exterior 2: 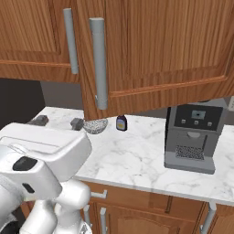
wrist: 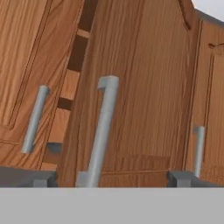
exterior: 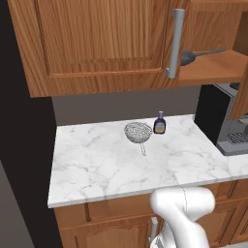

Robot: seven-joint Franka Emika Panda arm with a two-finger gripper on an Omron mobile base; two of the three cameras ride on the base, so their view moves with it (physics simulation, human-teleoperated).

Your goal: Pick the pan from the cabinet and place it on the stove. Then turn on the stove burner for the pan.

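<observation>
while the reddish-brown raised-panel wall cabinet (exterior: 97, 43) stands with one door (exterior 2: 151, 50) swung partly out, the step in hand looks like opening it to reach the pan; nothing has been picked yet. in the hand view the two dark finger tips (wrist: 39, 178) sit far apart at the bottom, jaws wide open and holding nothing, with the long grey bar handle (wrist: 103, 135) of the ajar door rising between them, close in front.

the dark grey frying pan (exterior: 188, 57) lies on the cabinet's wooden shelf (exterior: 213, 68) behind the door edge; its dark bowl end and long thin handle show in the left base view, the rest is hidden, so its face cannot be judged.

next, i judge, the door needs swinging wider, then the gripper (wrist: 109, 181) must go in for the pan's handle.

on the white marble counter (exterior: 97, 164) below stand a small wire-mesh strainer (exterior: 137, 132) and a little dark bottle (exterior: 160, 123).
</observation>
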